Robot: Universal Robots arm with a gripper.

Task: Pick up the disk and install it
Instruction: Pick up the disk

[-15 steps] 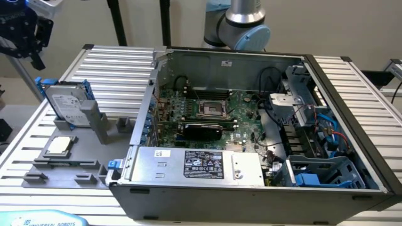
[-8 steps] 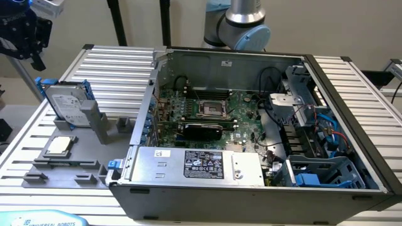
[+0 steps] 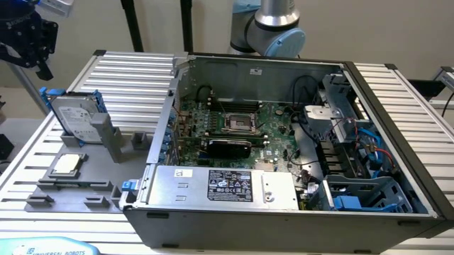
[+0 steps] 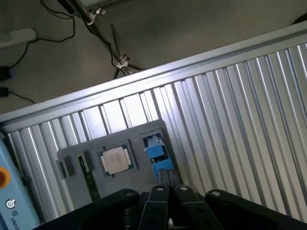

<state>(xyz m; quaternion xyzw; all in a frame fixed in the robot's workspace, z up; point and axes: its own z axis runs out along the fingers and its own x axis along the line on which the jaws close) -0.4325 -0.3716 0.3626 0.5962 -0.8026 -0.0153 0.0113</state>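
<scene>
The disk (image 3: 74,120), a silver-grey drive with a white label and blue rails, stands upright in a grey holder (image 3: 106,139) on the slatted table at the exterior view's left. My black gripper (image 3: 34,58) hangs in the air above and to the left of it, touching nothing. In the wrist view the disk (image 4: 156,149) appears edge-on as a blue strip directly below my gripper (image 4: 167,184). The fingers (image 4: 159,178) are pressed together with nothing between them.
An open computer case (image 3: 284,212) takes up the middle and right of the table, with a blue plastic cage (image 3: 363,194) in its near right corner. A small square silver chip (image 3: 67,163) lies in the grey fixture near the disk. A teach pendant (image 4: 12,191) lies at the table's edge.
</scene>
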